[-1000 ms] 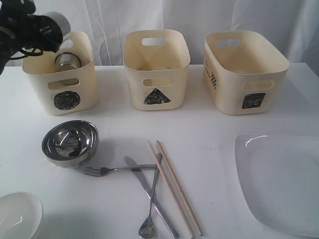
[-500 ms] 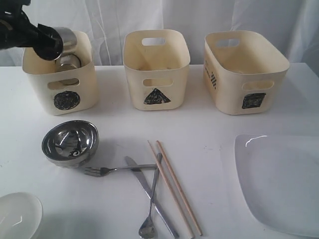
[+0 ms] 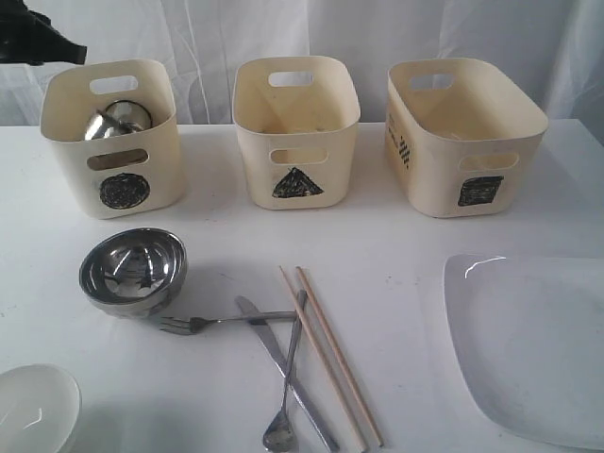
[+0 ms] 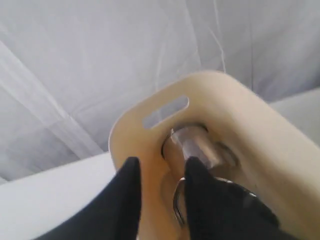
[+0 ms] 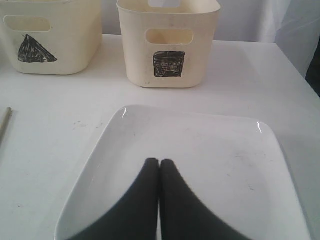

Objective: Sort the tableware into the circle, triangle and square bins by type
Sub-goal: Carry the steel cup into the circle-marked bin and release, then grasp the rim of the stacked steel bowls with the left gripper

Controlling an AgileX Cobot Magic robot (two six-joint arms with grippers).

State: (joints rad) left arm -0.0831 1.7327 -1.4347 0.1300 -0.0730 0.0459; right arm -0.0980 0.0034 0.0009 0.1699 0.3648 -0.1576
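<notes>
Steel mugs (image 3: 118, 121) lie in the circle bin (image 3: 121, 189). In the left wrist view my left gripper (image 4: 161, 162) is open and empty above that bin (image 4: 150, 135), with a mug (image 4: 192, 145) beyond its fingers. Only a black bit of the left arm (image 3: 42, 42) shows at the top left of the exterior view. My right gripper (image 5: 159, 162) is shut, hanging over the white plate (image 5: 200, 150). On the table lie a steel bowl (image 3: 132, 272), a white bowl (image 3: 33, 406), a fork (image 3: 222, 321), a knife (image 3: 304, 411), a spoon (image 3: 280, 432) and two chopsticks (image 3: 335, 359).
The triangle bin (image 3: 295, 132) stands in the middle of the back row and the square bin (image 3: 462, 137) at the right. The large plate (image 3: 533, 344) fills the front right corner. A white curtain hangs behind the bins.
My left gripper has opened and let a steel mug drop into the circle bin. The arm then pulled back up and to the left, almost out of the exterior view.
</notes>
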